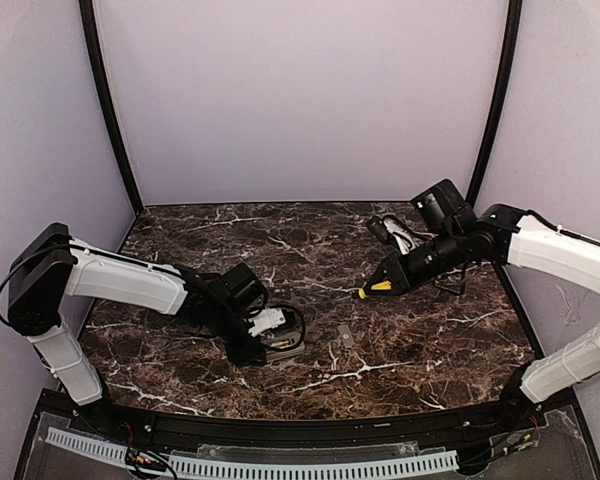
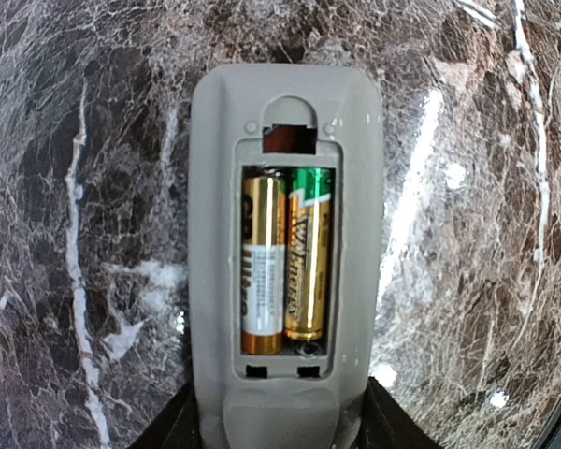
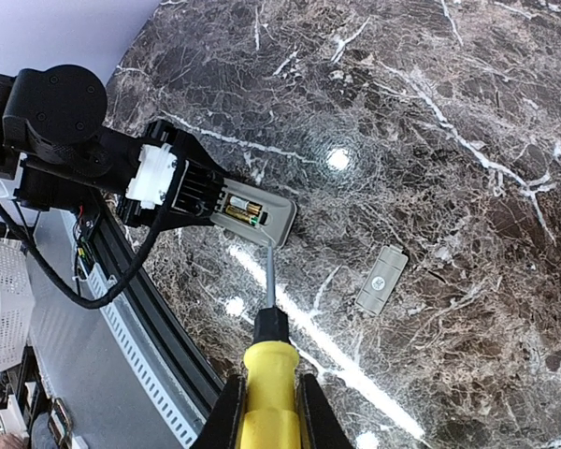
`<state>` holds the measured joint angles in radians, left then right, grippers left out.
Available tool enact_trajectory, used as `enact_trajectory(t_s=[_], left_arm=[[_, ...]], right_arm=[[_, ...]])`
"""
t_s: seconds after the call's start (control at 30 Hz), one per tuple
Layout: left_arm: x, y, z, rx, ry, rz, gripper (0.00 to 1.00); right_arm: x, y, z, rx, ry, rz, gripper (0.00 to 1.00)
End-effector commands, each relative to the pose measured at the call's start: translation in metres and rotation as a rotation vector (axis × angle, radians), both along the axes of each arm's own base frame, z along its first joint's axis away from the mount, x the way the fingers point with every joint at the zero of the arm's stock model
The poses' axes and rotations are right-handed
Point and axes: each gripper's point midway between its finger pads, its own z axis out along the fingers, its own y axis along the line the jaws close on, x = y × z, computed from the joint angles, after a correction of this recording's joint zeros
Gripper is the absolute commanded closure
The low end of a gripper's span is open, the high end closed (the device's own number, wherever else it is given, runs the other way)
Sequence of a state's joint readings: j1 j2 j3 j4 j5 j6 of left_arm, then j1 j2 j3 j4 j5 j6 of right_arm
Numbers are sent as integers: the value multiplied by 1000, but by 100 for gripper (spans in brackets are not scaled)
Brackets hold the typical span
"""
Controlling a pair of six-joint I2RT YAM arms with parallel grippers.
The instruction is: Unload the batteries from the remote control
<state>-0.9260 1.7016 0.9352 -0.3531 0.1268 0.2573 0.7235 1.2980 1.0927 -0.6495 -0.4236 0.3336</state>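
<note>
The remote control (image 2: 285,112) lies bay-up on the marble, its recessed bay uncovered. Two batteries sit side by side in it, a copper-and-white one (image 2: 262,267) and a green-and-gold one (image 2: 309,262). My left gripper (image 2: 280,416) straddles the remote's near end, and its black fingers (image 2: 182,426) press against both long sides. In the top view that gripper (image 1: 268,335) is low at the table's front left. My right gripper (image 3: 266,402) is shut on a yellow-handled screwdriver (image 3: 269,374). The screwdriver's tip hovers close to the remote's (image 3: 273,217) far end.
The small grey battery cover (image 3: 381,279) lies flat on the marble to the right of the remote, also visible at centre front (image 1: 344,337). Loose cables sit at the front corners. The black front rail (image 1: 300,428) borders the table's near edge.
</note>
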Motion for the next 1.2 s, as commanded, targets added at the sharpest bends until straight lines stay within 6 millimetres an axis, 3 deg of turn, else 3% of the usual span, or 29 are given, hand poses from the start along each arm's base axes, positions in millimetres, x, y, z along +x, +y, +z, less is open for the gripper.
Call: enact_trajectory(t_s=[0.0,0.3,0.57,0.77,1.17], left_arm=[[-2,1,21,7,-40,-18,64],[8,-8,68,9,-254,-50,73],[12,-23,93,-29,-414,-97,83],[13,-32,102,-43,-466,-121,86],[5,-42,87,-48,-412,-107,88]], right_arm=[[3,4,-3,6,3,23,100],[-3,21,6,83,28,107,100],[-15,32,15,159,82,175,100],[-24,44,20,194,98,216,100],[-24,55,-22,65,184,170,100]])
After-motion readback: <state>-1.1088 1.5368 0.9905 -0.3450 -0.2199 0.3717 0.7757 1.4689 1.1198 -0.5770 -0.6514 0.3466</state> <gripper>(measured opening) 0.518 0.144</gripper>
